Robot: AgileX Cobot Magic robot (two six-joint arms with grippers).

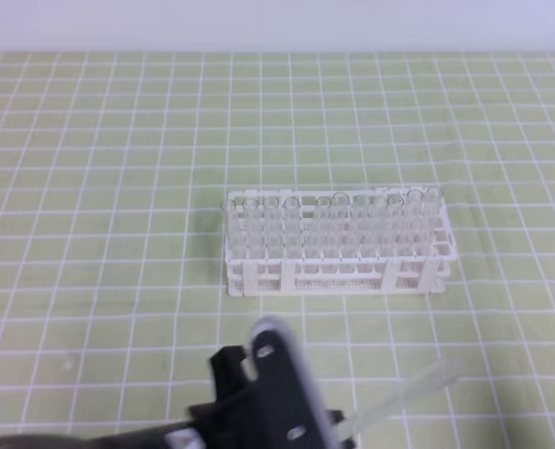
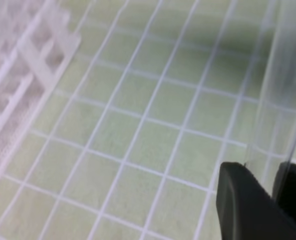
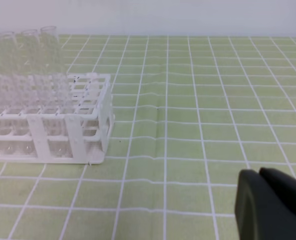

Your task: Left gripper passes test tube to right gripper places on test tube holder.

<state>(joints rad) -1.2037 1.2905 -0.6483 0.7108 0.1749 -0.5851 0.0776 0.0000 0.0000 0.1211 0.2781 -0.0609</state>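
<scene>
- Tabletop (image 1: 90, 187): pale green mat with a white grid, seen in all three views.
- White plastic lattice test tube holder (image 1: 338, 271): stands near the middle of the exterior high view, its holes filled with rows of upright clear tubes (image 1: 333, 220).
- Black left gripper with a glossy light-grey face plate (image 1: 338, 428): low in the exterior high view, in front of the holder and well apart from it. Its lower part is cut off by the picture edge.
- Slender clear colourless test tube (image 1: 413, 388): sticks out of the left gripper, tilted up and to the right, clear of the holder. Its outline is faint against the mat.
- Left wrist view adds what the high view does not: the dark fingers (image 2: 247, 205) are clamped on the tube (image 2: 282, 90), which runs up past the top edge. Only a corner of the holder (image 2: 43, 55) shows, blurred, at upper left.
- Right gripper (image 3: 260, 176): only dark finger pieces show, at the lower right of the right wrist view; they sit together with nothing between them. It does not appear in the exterior high view.
- Right wrist view shows the holder's end (image 3: 83, 135) at left, with upright tubes (image 3: 48, 55) behind; the rest of the holder is cut off by the left edge.
- Held tube not visible in the right wrist view.
</scene>
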